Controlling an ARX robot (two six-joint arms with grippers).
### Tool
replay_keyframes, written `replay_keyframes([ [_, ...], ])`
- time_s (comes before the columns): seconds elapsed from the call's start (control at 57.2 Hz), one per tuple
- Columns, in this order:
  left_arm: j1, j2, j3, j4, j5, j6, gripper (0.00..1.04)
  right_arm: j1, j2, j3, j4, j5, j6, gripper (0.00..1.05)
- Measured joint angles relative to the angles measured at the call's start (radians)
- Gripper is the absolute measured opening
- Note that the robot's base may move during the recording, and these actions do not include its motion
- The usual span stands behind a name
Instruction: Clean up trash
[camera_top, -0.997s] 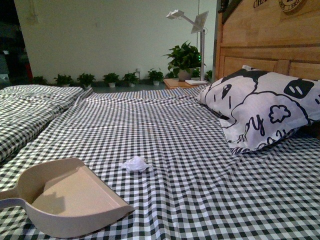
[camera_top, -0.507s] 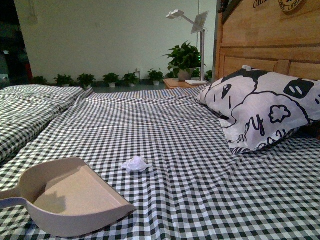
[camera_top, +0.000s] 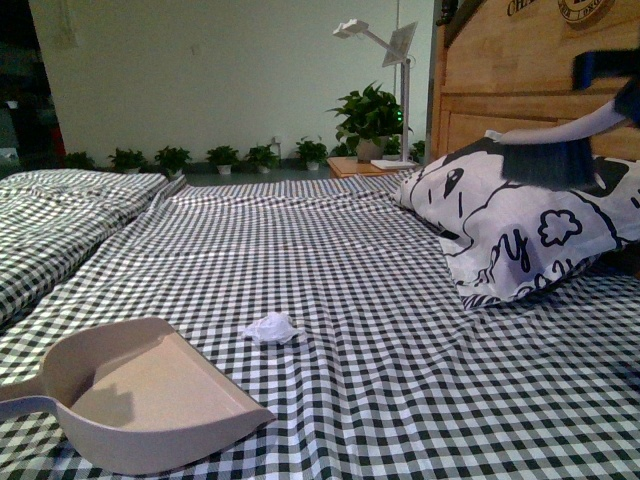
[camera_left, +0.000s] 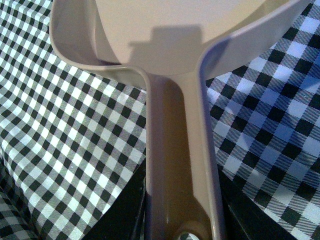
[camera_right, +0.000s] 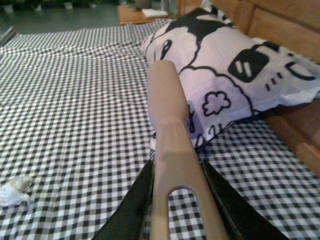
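Tissue on checked bedsheet; left end effector clamps dustpan, right end effector brush.

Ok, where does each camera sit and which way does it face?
Front: on the body, facing across the bed: dustpan, tissue, brush, pillow; no arm clear.
Left wrist: left gripper shut on the dustpan handle, facing the pan.
Right wrist: right gripper shut on the brush handle, facing the pillow.
Front and right wrist share tissue, pillow.

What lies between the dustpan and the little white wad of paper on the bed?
Nothing but bare checked bedsheet. The front view shows the paper wad just beyond the open lip of the dustpan, apart from it.
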Motion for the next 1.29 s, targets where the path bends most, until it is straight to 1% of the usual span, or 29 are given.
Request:
replay_keyframes([
  [0.315,0.000,0.008,0.000,0.000,0.000,0.000,0.28,0.080,0.283,0.100,0.024,-0.008,0.018,0.23],
  [0.699,-0.005,0.023,0.006,0.000,0.004,0.000,0.28,0.132,0.484,0.237,-0.009,-0.008,0.044,0.23],
  [0.997,-0.005,0.047,0.019,0.016,0.005,-0.007,0.28,0.173,0.568,0.335,-0.015,-0.003,0.068,0.23],
  [1.294,-0.005,0.057,0.019,0.031,0.004,-0.023,0.28,0.200,0.591,0.367,-0.010,0.003,0.099,0.23],
])
